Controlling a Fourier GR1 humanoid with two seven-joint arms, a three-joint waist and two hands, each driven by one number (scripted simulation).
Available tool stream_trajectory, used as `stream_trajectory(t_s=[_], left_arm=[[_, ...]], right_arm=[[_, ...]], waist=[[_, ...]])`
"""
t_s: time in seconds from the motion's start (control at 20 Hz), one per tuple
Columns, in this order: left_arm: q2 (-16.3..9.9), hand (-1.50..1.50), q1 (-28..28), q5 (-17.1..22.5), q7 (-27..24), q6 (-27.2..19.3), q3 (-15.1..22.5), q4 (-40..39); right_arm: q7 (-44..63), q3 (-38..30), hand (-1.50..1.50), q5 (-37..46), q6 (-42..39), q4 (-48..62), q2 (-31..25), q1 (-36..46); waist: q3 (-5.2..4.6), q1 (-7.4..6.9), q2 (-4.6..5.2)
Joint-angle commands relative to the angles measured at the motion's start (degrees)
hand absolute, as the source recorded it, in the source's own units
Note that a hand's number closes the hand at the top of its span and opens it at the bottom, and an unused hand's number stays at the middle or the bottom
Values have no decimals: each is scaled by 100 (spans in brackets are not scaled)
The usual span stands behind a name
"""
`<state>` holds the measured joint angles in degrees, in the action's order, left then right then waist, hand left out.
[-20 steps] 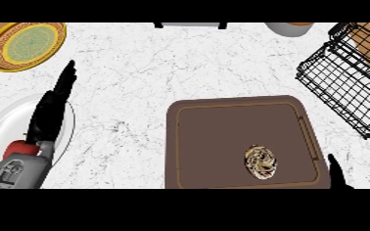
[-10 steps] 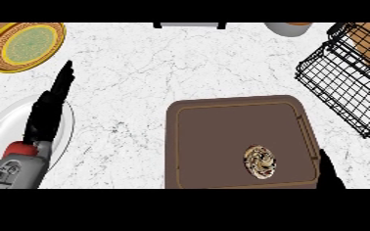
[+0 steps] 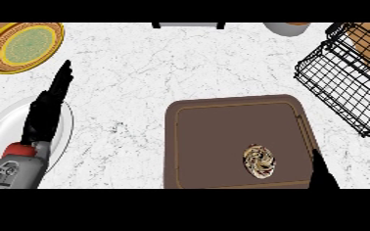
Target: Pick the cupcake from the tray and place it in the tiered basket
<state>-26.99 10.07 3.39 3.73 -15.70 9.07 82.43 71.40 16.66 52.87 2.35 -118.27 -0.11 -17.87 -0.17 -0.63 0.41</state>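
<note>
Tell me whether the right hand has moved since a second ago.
Yes. The right hand has crept up and leftward along the tray's right edge, toward the cupcake, which it does not yet touch.

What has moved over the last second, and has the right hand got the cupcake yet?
The right hand has crept up and inward along the tray's right edge, closing on the cupcake without touching it. Nothing grasped or released. The cupcake, tray, tiered basket and resting left hand are unchanged.

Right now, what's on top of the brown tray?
Only the cupcake sits on the tray, near its lower edge, slightly right of centre. The right hand covers a bit of the tray's right edge.
</note>
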Motion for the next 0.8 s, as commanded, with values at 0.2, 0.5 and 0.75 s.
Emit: stream_trajectory(t_s=[0.2,0.5,0.75], left_arm=[[-48,0,-109,99,-269,175,-215,-116],[50,0,27,-90,187,93,-25,148],[175,0,18,-84,-104,114,-137,-192]], right_arm=[[1382,-22,-150,-216,291,512,11,434],[1382,-78,-150,-452,421,861,11,750],[1382,-84,-150,-623,704,1301,11,1057]], waist=[[4,-9,-6],[13,-23,-18],[10,14,-12]])
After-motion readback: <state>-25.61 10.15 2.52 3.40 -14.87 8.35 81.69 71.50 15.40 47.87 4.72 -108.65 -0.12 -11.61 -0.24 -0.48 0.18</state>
